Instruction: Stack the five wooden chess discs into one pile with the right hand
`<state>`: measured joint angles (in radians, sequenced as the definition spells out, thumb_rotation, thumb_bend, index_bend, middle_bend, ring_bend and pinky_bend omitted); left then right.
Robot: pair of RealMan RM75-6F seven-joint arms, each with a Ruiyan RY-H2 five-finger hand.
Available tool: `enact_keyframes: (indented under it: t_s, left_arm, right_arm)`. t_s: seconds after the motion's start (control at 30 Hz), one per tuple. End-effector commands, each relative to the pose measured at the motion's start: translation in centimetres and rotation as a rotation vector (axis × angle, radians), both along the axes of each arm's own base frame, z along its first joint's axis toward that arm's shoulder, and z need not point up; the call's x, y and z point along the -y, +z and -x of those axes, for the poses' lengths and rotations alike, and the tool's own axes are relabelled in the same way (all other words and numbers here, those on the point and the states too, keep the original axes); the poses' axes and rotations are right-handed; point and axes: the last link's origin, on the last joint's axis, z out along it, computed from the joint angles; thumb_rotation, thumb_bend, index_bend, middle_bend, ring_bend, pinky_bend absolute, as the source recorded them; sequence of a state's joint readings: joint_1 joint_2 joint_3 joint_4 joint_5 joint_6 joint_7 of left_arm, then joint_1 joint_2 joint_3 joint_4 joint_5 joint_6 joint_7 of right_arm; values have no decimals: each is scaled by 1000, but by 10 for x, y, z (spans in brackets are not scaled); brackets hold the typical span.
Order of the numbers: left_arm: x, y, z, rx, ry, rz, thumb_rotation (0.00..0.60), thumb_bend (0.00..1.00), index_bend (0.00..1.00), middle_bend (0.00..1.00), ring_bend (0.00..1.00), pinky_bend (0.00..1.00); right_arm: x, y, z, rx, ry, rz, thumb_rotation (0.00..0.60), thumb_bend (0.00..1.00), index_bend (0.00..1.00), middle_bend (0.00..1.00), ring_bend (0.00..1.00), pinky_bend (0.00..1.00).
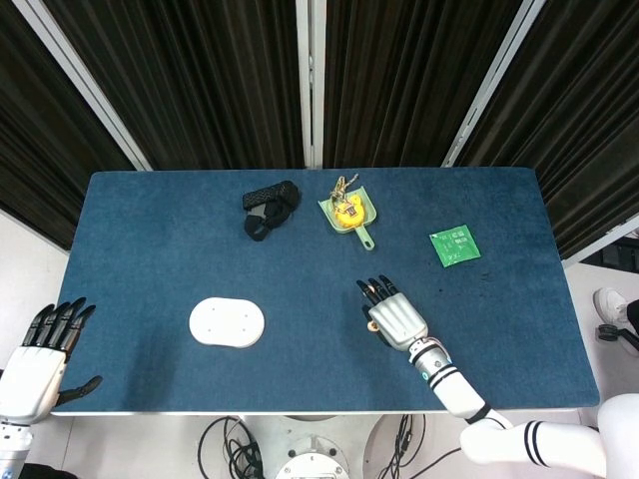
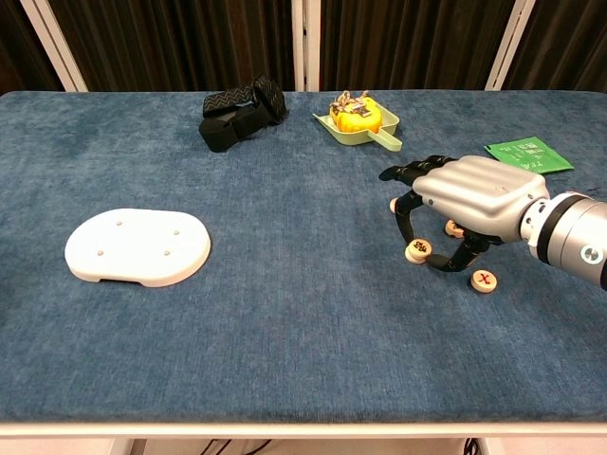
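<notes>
Right hand [image 2: 465, 204]: palm down over the blue table [image 2: 285, 313], fingers curled downward, fingertip and thumb pinching one wooden chess disc [image 2: 416, 250]. Second disc [image 2: 484, 281] lies just beside the thumb; third [image 2: 456, 228] sits under the palm. Left hand [image 1: 45, 354]: off the table edge, fingers spread, holding nothing.

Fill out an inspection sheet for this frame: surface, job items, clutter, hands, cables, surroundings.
Surface: blue felt table, flat.
Job's things: wooden chess discs lie loose by the right hand, five visible in the chest view, two stacked.
Clutter: white oval tray; black strap; green scoop holding a yellow item; green tea packet.
Hands: right hand arches over the discs, fingertips around one disc; left hand off the table, fingers apart.
Cables: black cables below the table's near edge.
Surroundings: dark curtains.
</notes>
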<state>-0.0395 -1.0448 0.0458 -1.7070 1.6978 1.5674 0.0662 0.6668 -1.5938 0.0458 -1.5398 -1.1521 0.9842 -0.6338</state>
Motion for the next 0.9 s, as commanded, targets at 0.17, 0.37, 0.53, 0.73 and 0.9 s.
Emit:
enact_keyframes:
  t_s: [0.17, 0.37, 0.53, 0.73, 0.9]
  left_arm:
    - [0, -1, 0, -3, 1, 5, 600, 60, 0, 0, 0, 0]
    - [0, -1, 0, -3, 2, 5, 600, 59, 0, 0, 0, 0]
    - [0, -1, 0, -3, -1, 2, 600, 60, 0, 0, 0, 0]
    - [2, 0, -3, -1, -21, -2, 600, 60, 0, 0, 0, 0]
    - [3, -1, -6, -3, -45, -5, 600, 61, 0, 0, 0, 0]
  right_arm:
    - [0, 1, 0, 2, -1, -3, 600, 269, 404, 12, 0, 0]
    - [0, 3, -1, 5, 0, -3, 600, 268, 377, 10, 0, 0]
    - [0, 11, -2, 18, 7, 15, 600, 268, 371, 9, 0, 0]
    - [-6, 31, 3, 37, 9, 54, 600, 263, 363, 8, 0, 0]
    - [-22, 49, 19, 25, 4, 68, 600, 251, 363, 5, 0, 0]
